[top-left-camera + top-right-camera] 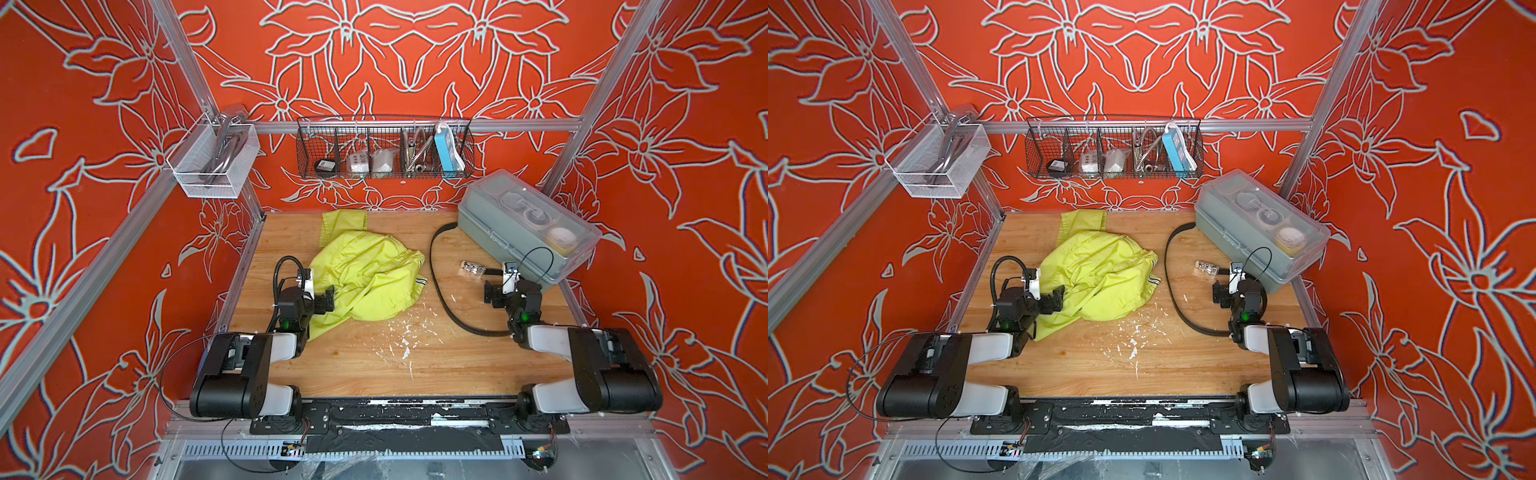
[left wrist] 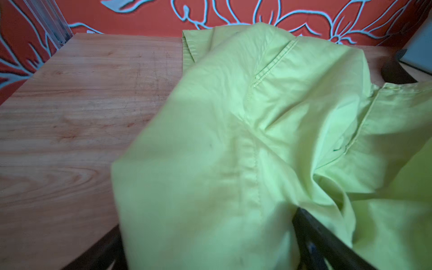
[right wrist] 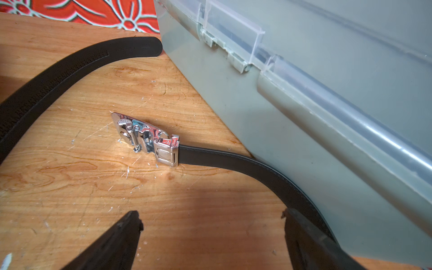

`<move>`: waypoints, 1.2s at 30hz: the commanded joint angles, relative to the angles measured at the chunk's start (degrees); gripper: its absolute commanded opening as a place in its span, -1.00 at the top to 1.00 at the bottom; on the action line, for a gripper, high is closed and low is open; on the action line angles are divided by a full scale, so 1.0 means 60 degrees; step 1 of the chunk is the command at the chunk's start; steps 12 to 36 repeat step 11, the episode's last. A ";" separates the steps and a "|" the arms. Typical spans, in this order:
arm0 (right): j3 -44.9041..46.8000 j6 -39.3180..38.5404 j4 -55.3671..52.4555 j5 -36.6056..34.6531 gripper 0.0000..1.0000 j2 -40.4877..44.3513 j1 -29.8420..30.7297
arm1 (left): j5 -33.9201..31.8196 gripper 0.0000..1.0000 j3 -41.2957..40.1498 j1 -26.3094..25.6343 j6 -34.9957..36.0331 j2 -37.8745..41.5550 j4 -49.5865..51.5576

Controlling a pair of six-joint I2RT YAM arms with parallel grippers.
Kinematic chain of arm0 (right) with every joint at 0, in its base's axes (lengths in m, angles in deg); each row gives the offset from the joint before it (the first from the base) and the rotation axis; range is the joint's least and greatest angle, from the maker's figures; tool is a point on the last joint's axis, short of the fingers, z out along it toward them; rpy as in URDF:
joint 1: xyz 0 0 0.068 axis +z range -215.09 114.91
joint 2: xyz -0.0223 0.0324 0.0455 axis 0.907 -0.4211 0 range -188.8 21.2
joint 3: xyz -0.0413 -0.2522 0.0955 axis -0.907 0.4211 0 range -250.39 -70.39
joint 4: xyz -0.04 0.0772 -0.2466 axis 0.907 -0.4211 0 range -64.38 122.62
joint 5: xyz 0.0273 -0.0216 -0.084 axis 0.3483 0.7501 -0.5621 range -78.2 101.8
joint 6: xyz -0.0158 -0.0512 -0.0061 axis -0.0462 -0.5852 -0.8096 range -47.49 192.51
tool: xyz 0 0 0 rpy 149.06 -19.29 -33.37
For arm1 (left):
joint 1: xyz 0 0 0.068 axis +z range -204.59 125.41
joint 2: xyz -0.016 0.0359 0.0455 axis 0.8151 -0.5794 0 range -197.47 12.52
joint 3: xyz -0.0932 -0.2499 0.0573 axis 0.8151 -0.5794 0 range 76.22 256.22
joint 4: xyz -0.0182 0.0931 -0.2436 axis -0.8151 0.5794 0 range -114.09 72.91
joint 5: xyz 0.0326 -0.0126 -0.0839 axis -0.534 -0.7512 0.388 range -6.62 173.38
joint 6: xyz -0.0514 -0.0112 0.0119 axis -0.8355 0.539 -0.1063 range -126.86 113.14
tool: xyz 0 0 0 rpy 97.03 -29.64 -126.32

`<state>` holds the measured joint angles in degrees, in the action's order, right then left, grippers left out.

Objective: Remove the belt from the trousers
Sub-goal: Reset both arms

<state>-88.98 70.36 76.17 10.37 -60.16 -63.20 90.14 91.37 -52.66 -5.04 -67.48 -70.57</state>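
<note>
The crumpled lime-green fabric trousers lie toward the wooden tabletop's left edge. The long black strap belt curls clear of them nearer the right edge, its silver metal buckle just ahead of my right pincer. Both pincers gape wide and grip nothing, my left pincer amid cloth, so I'd lift straight up and snag neither.

trousers: table left | belt: right, apart | box: far right (touching belt)
</note>
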 commanded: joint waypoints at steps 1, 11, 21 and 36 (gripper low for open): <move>-0.0094 0.0125 0.0124 -0.0145 -1.00 0.0085 -0.0007 | 0.0250 -0.97 0.0147 0.0008 0.0223 0.0041 0.0050; -0.0095 0.0129 0.0137 -0.0144 -1.00 0.0083 -0.0008 | 0.0092 -0.97 0.0175 0.0006 0.0154 -0.0022 0.0041; -0.0095 0.0129 0.0137 -0.0144 -1.00 0.0083 -0.0008 | 0.0092 -0.97 0.0175 0.0006 0.0154 -0.0022 0.0041; -0.0095 0.0129 0.0137 -0.0144 -1.00 0.0083 -0.0008 | 0.0092 -0.97 0.0175 0.0006 0.0154 -0.0022 0.0041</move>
